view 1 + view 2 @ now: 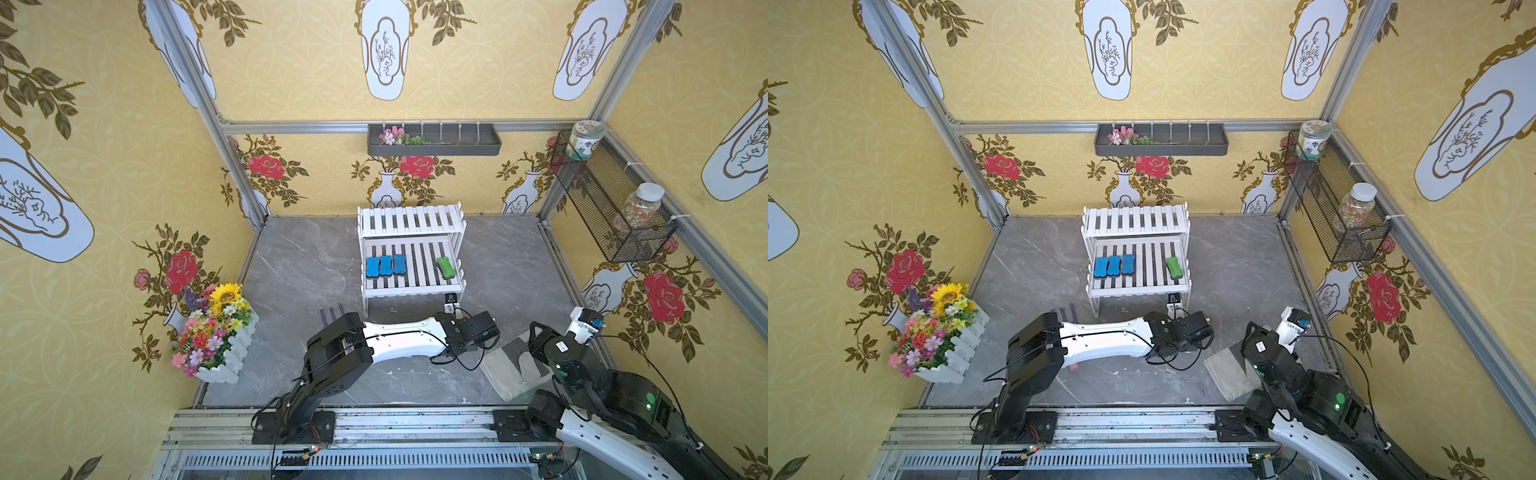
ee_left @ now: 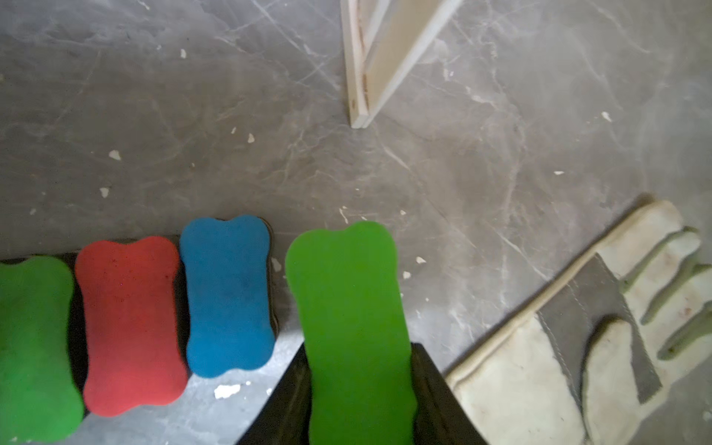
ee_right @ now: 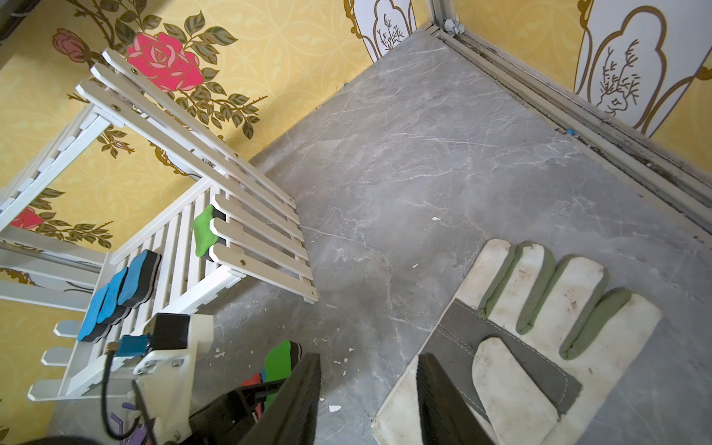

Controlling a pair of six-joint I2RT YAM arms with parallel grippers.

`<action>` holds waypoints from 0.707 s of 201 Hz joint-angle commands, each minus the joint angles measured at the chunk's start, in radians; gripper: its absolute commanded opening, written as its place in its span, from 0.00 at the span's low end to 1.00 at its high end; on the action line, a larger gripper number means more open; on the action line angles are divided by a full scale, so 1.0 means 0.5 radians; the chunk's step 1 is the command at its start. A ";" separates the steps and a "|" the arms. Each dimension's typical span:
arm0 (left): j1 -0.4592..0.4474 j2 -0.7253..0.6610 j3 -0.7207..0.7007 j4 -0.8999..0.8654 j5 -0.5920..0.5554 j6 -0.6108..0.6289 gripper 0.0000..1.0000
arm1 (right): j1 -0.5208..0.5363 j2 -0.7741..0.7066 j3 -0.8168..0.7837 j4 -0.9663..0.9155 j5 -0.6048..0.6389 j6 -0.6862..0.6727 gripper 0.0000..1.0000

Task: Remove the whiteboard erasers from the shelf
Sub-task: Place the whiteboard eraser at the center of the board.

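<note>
We note the left gripper (image 2: 360,348) clamping a green eraser (image 2: 346,293) over the floor (image 2: 462,154), long axis parallel to the blue eraser (image 2: 227,296) just beside it. The right gripper (image 3: 370,358) hangs jaws apart, empty. The shelf (image 1: 411,287) holds three blues (image 1: 385,266) and one green (image 1: 445,267), nearest the right arm.

Work glove (image 3: 539,308) lies flat (stained); flower box (image 1: 216,332) stands well apart.

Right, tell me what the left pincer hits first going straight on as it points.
Likely the bare grey floor, between the blue eraser and the glove; the green eraser in the left pincer would land first. Depth is hard to judge.
</note>
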 commanded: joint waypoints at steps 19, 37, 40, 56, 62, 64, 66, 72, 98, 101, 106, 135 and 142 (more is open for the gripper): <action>0.001 0.158 0.162 -0.056 0.082 -0.017 0.38 | 0.007 -0.029 -0.004 -0.018 0.075 0.007 0.46; 0.007 0.194 0.186 -0.067 0.121 -0.028 0.38 | 0.005 -0.046 -0.003 -0.012 0.083 0.003 0.46; 0.007 0.197 0.186 -0.077 0.123 -0.037 0.37 | 0.006 -0.046 -0.004 -0.017 0.087 0.001 0.46; 0.022 0.198 0.171 -0.099 0.135 -0.072 0.37 | 0.007 -0.061 0.003 -0.015 0.090 -0.012 0.46; 0.025 0.192 0.158 -0.095 0.139 -0.084 0.37 | 0.006 -0.062 0.004 -0.017 0.093 -0.014 0.46; 0.029 0.190 0.152 -0.093 0.140 -0.089 0.37 | 0.006 -0.064 0.005 -0.016 0.092 -0.014 0.46; 0.030 0.189 0.146 -0.091 0.142 -0.091 0.37 | 0.006 -0.064 0.005 -0.017 0.091 -0.016 0.46; 0.039 0.186 0.131 -0.080 0.152 -0.099 0.37 | 0.005 -0.064 0.008 -0.020 0.095 -0.019 0.46; 0.059 0.192 0.108 -0.099 0.182 -0.140 0.37 | 0.006 -0.079 0.009 -0.034 0.105 -0.014 0.46; 0.064 0.192 0.105 -0.097 0.183 -0.142 0.36 | 0.005 -0.082 0.010 -0.036 0.106 -0.018 0.46; 0.062 0.192 0.101 -0.090 0.191 -0.142 0.37 | 0.006 -0.088 0.011 -0.039 0.110 -0.017 0.46; 0.071 0.224 0.127 -0.121 0.213 -0.145 0.37 | 0.005 -0.112 0.011 -0.054 0.121 -0.013 0.46; 0.075 0.234 0.139 -0.139 0.221 -0.153 0.37 | 0.008 -0.113 0.013 -0.063 0.123 -0.005 0.46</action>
